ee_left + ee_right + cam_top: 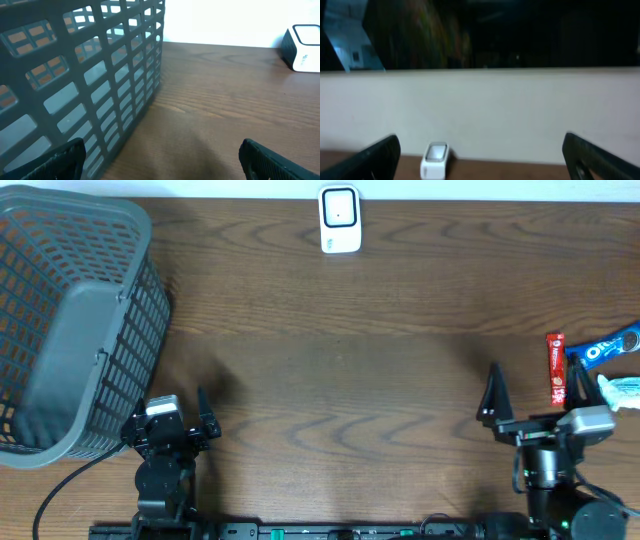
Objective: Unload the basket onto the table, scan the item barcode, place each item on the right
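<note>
Red snack bar (556, 368): flat on the worktop (340, 380), just beside the outer finger of the right end effector (535, 395), label up. Long axis runs straight away from the robot. Can't tell which end carries the barcode.
Right end effector: jaws wide, holding nothing. Same for the left end effector (168, 408), which is well apart from the bar.
Blue Oreo pack (610, 348) lies just right of the bar's far end, skewed, cut off by the frame edge. A pale teal packet (622, 390) sits nearer, also at that edge.
Grey mesh basket (140, 320) is just beside the left end effector, on its outer side.
White scanner (340, 220) stands far ahead of both, at the worktop's back edge.
Worktop is dark wood grain. Pale wall (495, 110) behind, dark above it.
</note>
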Motion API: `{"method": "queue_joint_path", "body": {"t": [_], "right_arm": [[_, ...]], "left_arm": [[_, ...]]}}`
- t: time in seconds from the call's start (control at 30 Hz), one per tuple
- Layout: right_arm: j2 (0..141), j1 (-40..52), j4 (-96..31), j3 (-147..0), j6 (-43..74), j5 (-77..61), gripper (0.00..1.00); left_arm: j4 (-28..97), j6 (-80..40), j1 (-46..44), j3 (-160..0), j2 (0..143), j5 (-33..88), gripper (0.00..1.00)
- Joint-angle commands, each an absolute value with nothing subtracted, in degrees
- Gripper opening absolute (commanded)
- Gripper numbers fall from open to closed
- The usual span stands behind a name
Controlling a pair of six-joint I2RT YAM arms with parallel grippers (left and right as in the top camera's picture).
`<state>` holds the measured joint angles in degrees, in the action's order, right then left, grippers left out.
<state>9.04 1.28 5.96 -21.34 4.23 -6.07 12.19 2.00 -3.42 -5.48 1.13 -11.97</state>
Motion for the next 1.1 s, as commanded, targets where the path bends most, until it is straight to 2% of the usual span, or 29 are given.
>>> {"method": "queue_joint_path", "body": {"t": [0.0,0.43,0.87,1.07], "right_arm": [[6.35,2.90,8.27,-16.27,0.10,-7.01,0.99],[0.27,3.75,14.57,-0.25,-2.63,-6.07,0.99],[0.27,3.73,-3.97,-0.32,-2.63,-1.21,0.99],[0.27,3.73,-4.40,-0.32,-2.44,-0.73,0.99]], "left_arm": [[12.53,2.94,-3.18,-3.99,1.04,-12.29,0.98],[12.53,2.94,-3.18,-3.99,1.04,-12.27,0.98],[12.53,2.94,-3.18,-3.99,1.04,-12.27,0.98],[12.53,2.94,-3.18,-3.99,1.04,-12.29,0.98]]}}
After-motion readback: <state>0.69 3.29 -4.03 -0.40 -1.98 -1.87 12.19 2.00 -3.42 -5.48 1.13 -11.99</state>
